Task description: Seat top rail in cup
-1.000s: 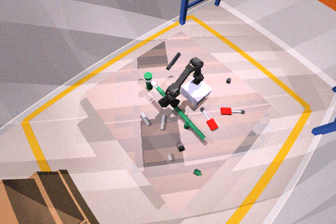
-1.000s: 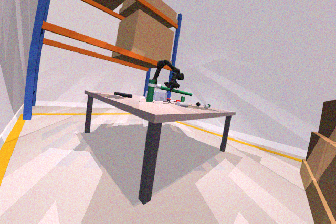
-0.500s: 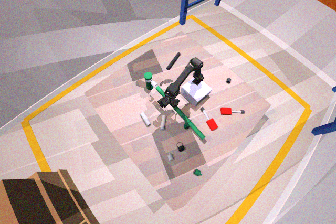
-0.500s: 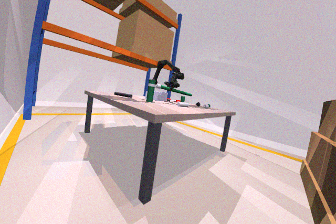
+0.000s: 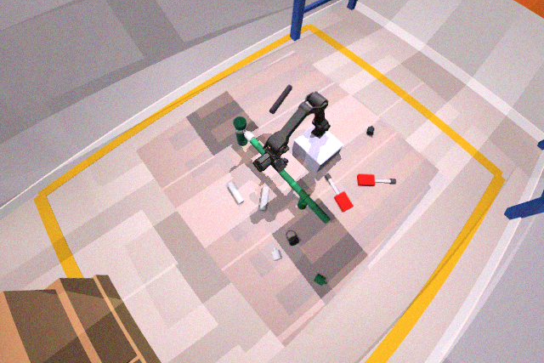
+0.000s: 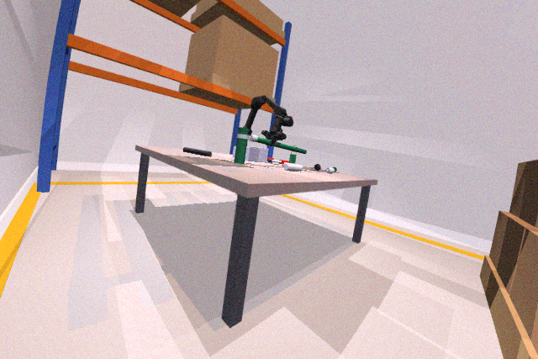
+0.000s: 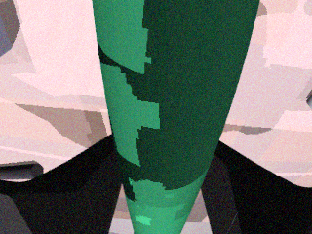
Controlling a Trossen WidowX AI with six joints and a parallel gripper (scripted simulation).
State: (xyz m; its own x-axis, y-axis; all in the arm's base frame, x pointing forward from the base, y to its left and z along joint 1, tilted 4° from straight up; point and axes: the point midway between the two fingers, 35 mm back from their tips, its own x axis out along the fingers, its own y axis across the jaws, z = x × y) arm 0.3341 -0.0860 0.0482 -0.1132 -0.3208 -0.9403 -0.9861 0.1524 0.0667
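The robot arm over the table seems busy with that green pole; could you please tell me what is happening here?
The arm's end effector is closed on the green fence rail, lining it up with the big post. The rail's near end meets the white rail-end cup at the post's brace band, though I cannot tell whether it is fully seated. The rail has yet to be released.
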